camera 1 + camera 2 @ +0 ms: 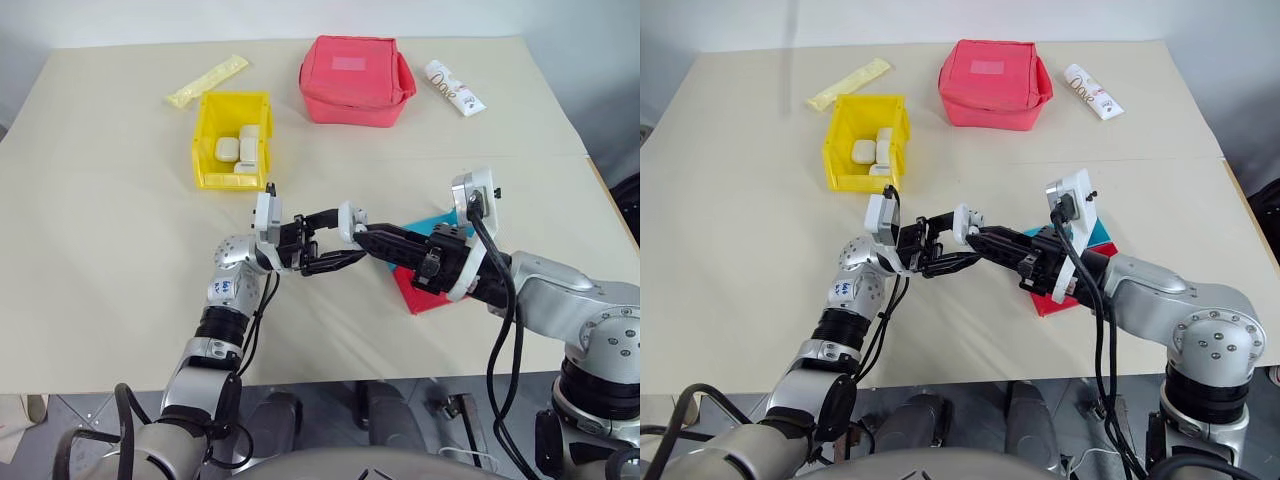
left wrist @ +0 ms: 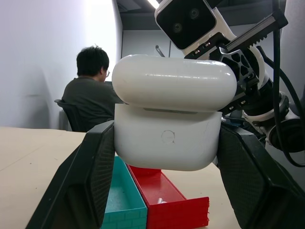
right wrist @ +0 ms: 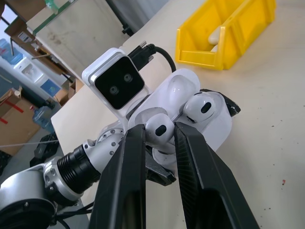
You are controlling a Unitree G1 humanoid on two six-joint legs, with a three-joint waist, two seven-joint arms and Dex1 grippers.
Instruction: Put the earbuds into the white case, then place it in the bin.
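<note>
The left gripper [image 2: 162, 191] holds the white case [image 2: 167, 138] tight between its fingers, up in the air over the tabletop [image 1: 110, 260], lid open. The right gripper [image 3: 159, 143] pinches an earbud [image 3: 158, 130] right at the case; another earbud [image 3: 202, 107] already sits inside. I think the next job is pushing this one gently into its hole. The yellow bin [image 1: 206, 150] waits farther back, with open room in between.

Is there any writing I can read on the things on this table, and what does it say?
White squeeze tube at the table's far right: dark lettering, "Dove".
Small blue sticker on the robot's left forearm: marks too small to read.
Nothing else carries readable text.
</note>
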